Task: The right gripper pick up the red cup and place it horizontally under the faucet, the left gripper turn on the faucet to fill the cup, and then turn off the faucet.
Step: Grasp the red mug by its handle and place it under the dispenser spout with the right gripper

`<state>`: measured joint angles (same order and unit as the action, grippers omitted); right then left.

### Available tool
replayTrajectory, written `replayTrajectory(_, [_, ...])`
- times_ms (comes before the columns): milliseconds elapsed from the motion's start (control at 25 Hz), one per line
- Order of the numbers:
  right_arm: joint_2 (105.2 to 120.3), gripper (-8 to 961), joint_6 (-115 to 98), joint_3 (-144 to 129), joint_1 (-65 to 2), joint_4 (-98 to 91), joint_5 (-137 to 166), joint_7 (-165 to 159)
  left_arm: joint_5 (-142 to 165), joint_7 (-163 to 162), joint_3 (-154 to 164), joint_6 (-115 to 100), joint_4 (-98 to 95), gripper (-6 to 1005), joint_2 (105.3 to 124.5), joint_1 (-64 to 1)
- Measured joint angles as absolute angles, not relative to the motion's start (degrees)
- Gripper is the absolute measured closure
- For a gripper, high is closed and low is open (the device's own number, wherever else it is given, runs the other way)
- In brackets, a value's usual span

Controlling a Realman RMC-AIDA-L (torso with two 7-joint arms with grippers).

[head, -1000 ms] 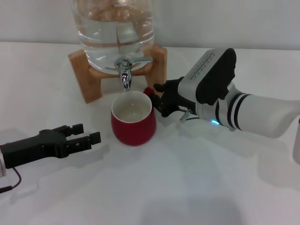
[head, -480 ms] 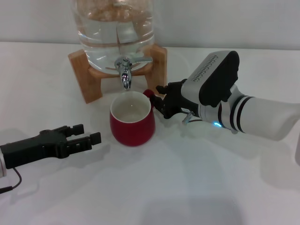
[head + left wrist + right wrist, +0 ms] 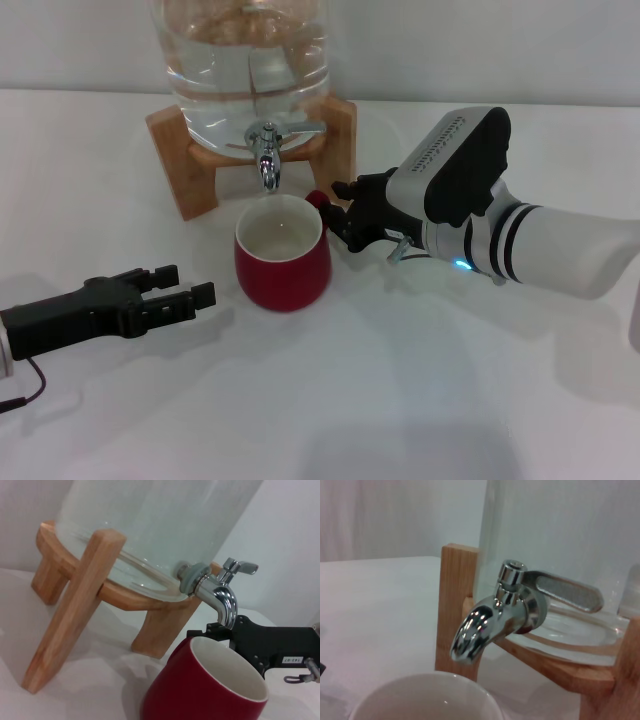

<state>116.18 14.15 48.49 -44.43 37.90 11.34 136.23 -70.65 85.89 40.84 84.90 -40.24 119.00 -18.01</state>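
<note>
Cup placement under the spout

Red cup stands upright just below the faucet. We judge the right gripper, clenched on its handle, should release gently; the left gripper rests released nearby

red cup, chrome faucet

The right end effector is a black two-pronged claw carrying a small white label printed with dark digits. Behind it sits a silver-grey block with a black housing lined by a row of small dots, then a white forearm with black bands and a blue light. The left end effector is a plain black forked claw on a long black body, trailing a thin dark cable.
</note>
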Motion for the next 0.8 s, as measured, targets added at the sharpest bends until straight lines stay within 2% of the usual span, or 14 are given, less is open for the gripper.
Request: replayTrajectory(800, [116.19,660,14.15,49.47,-44.26,37.91,11.34,136.23,-70.61,86.01,40.78,84.90,-40.25,112,118.93,-18.01])
